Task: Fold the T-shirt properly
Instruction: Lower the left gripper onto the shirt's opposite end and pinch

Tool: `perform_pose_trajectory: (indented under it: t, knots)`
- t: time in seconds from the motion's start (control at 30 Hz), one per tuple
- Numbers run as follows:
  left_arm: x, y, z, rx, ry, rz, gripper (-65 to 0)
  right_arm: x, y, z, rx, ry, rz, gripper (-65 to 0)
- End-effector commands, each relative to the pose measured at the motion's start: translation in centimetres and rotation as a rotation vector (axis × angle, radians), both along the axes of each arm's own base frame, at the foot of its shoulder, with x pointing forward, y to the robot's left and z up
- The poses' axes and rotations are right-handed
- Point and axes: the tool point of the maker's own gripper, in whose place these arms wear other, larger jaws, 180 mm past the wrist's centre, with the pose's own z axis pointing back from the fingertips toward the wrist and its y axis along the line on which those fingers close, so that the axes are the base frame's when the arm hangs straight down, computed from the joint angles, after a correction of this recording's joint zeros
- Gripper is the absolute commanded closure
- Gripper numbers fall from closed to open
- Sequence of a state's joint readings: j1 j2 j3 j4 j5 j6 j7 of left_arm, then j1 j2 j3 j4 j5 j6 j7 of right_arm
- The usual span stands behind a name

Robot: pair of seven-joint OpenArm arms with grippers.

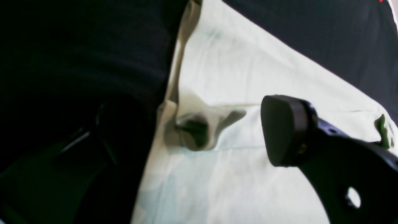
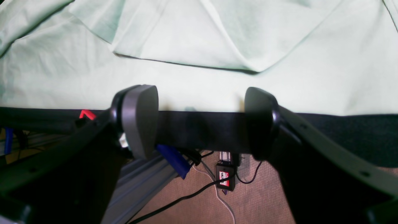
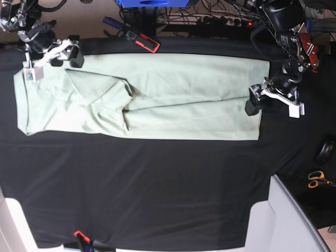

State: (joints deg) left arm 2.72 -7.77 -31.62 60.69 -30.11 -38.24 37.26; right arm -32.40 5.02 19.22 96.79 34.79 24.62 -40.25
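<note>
Mint-green T-shirt (image 3: 157, 100) stretched long across the black-clothed surface (image 3: 157, 189), an arm at each end.

At the far left of the base view, the right gripper (image 3: 52, 55) sits at the shirt's upper left corner, jaws standing wide with nothing between them, straddling the cloth's edge where it meets the surface's rim. Moving along, the shirt lies flat, its sleeves folded inward into creased flaps near the middle-left. At the right end, the left gripper (image 3: 273, 100) hovers over the shirt's short edge, jaws wide apart and holding nothing; its wrist view shows a small bunched pucker (image 1: 192, 130) of fabric beside one finger (image 1: 283, 130). Orange-handled scissors (image 3: 316, 179) lie at the far right.
</note>
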Motion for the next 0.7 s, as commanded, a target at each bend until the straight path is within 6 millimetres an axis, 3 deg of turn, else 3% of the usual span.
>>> perform_pose_trajectory:
  t: [0.0,0.07,0.23,0.3,0.67]
  knots:
    - [-2.9,-1.7,-2.7,-0.008,0.161,-0.066,-59.8,0.6,-0.1,0.7,0.006,-0.037,-0.001,-41.2]
    - [-2.9,-2.3,-2.9,-0.009,0.167,-0.089,-51.9,0.6,-0.1,0.7,0.007,-0.037,-0.002,-41.2]
    - [-3.2,-3.1,-3.2,-0.011,0.179,-0.119,-22.3,0.4,-0.1,0.5,0.009,-0.031,-0.004,-41.2]
    - [-3.2,-3.0,-3.2,-0.009,0.180,-0.119,-15.3,0.4,-0.1,0.5,0.010,-0.030,-0.004,-41.2]
    - [-3.2,-2.7,-3.0,-0.001,0.177,-0.117,-14.6,-0.2,-0.1,-0.2,0.016,-0.006,-0.011,-41.2]
